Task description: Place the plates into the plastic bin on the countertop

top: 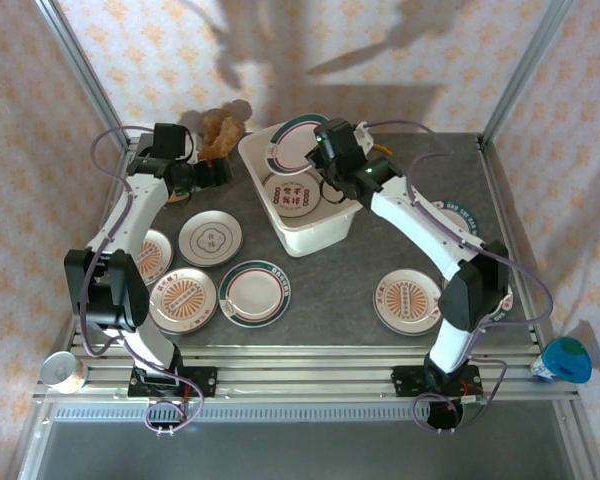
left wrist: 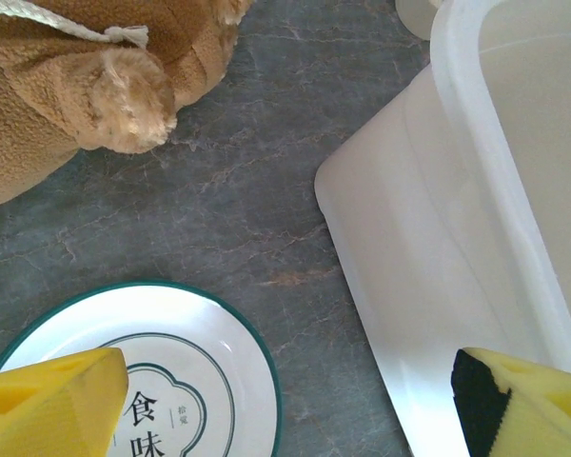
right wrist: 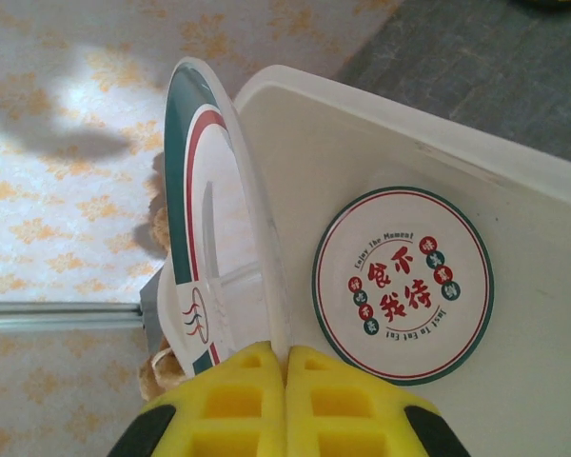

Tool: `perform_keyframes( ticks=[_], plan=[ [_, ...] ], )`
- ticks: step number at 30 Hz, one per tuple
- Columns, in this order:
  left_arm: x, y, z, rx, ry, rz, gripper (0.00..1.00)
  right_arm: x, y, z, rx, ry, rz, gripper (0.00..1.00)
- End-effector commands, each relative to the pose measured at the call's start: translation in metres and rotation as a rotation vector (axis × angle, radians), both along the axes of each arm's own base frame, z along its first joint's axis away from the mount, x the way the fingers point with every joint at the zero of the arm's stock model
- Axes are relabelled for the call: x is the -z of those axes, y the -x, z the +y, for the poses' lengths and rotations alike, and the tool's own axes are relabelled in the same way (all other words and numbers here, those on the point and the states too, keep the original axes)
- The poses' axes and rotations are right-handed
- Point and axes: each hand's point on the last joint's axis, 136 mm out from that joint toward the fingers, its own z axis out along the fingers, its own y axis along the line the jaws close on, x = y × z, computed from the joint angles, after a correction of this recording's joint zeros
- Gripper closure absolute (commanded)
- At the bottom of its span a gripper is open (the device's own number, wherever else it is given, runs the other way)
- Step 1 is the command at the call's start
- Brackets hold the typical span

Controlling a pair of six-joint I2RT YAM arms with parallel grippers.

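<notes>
My right gripper [right wrist: 285, 360] is shut on the edge of a white plate with a green and red rim [right wrist: 205, 219], held on edge over the far-left corner of the plastic bin [right wrist: 362, 105]. From above, the held plate [top: 288, 143] and right gripper [top: 320, 165] hang over the bin [top: 325, 232]. A green-rimmed plate with red lettering [right wrist: 403, 286] lies flat inside the bin. My left gripper [top: 210, 175] is open and empty, left of the bin. Between its yellow fingers [left wrist: 48, 405] lie bare countertop [left wrist: 266, 190], a green-rimmed plate [left wrist: 171, 362] and the bin's outer wall [left wrist: 428, 248].
Several plates lie on the countertop: [top: 210, 238], [top: 183, 299], [top: 255, 292], [top: 408, 300], and one [top: 458, 213] partly under the right arm. A brown plush toy [left wrist: 76, 76] sits at the back left near the bin. A metal tin [top: 62, 370] rests on the front rail.
</notes>
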Motion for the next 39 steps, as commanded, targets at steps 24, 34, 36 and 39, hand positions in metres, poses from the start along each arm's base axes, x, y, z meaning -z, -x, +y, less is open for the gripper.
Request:
perform_keyframes(
  ticks=[24,34,36,39],
  plan=[
    [-0.005,0.012,0.01,-0.031,-0.015,0.038,0.1,0.077,-0.021,0.018,0.262,-0.111,0.12,1.0],
    [-0.002,0.009,0.013,-0.028,-0.042,0.055,0.1,0.117,-0.031,0.034,0.271,-0.089,0.202,1.0],
    [-0.001,0.01,0.015,-0.026,-0.051,0.062,0.1,0.121,-0.03,0.034,0.272,-0.07,0.216,1.0],
    [0.001,0.011,0.015,-0.026,-0.059,0.069,0.1,0.129,-0.028,0.033,0.274,-0.065,0.225,1.0]
  ],
)
